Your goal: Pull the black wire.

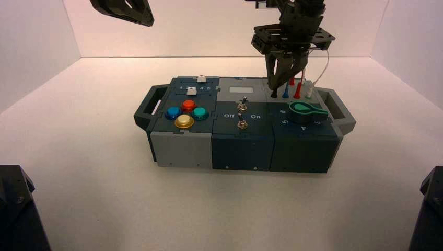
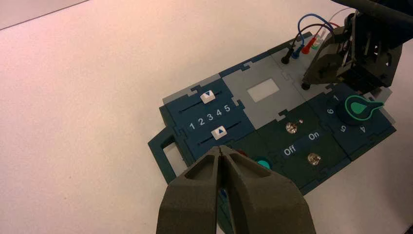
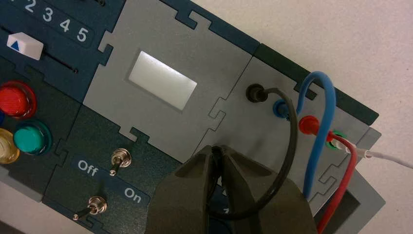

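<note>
The black wire point(image 3: 292, 139) loops from one black plug point(image 3: 256, 92), seated in the grey panel at the box's back right, round to its other end under my right gripper point(image 3: 218, 149). That gripper is shut on the second black plug, a dark shaft between its fingertips. In the high view the right gripper point(image 1: 275, 87) stands upright over that plug point(image 1: 274, 95), just left of the blue and red plugs. In the left wrist view the plug's tip point(image 2: 305, 86) touches the panel. My left gripper point(image 2: 221, 149) is shut and empty, held high above the box's left end.
A blue lead point(image 3: 316, 97), a red lead point(image 3: 341, 165) and a white cable point(image 3: 384, 158) sit plugged in right beside the black wire. A green knob point(image 1: 305, 111) lies in front of them. Two toggle switches point(image 3: 117, 161), two sliders and coloured buttons point(image 1: 184, 112) fill the rest.
</note>
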Action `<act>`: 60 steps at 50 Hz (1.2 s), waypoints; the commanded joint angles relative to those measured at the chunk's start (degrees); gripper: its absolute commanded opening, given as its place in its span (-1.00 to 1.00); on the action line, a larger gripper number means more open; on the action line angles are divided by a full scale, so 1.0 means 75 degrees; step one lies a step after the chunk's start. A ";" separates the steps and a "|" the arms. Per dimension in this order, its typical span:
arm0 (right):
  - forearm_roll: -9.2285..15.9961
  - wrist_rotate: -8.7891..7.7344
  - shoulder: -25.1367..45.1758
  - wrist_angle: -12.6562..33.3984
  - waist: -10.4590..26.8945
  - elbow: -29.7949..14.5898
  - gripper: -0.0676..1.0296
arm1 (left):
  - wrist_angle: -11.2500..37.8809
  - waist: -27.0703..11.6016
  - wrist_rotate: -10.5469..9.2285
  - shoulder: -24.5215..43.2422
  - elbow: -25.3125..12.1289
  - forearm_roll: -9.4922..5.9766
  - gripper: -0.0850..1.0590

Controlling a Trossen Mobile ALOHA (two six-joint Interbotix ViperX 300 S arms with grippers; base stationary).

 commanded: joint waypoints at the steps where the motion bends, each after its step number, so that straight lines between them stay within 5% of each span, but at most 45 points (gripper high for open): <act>1: -0.0094 0.0012 -0.0492 -0.0012 -0.0059 -0.0129 -0.91 | -0.0035 -0.0023 0.0012 -0.0059 -0.0234 0.0000 -0.90; 27: -0.0129 -0.0023 -0.1043 -0.0516 0.0000 -0.0023 -0.90 | -0.0035 -0.0023 0.0000 -0.0047 -0.0246 0.0000 -0.90; 42: -0.0129 -0.0035 -0.1043 -0.0691 0.0258 -0.0246 -0.60 | -0.0035 -0.0023 0.0000 -0.0082 -0.0246 0.0000 -0.90; 49: -0.0129 -0.0035 -0.1195 -0.0609 0.0469 -0.0234 -0.11 | -0.0023 -0.0023 0.0000 -0.0164 -0.0258 0.0012 -0.90; 60: -0.0094 -0.0035 -0.1898 -0.0645 0.0574 -0.0141 0.12 | -0.0035 -0.0012 0.0000 -0.0305 -0.0211 0.0012 -0.90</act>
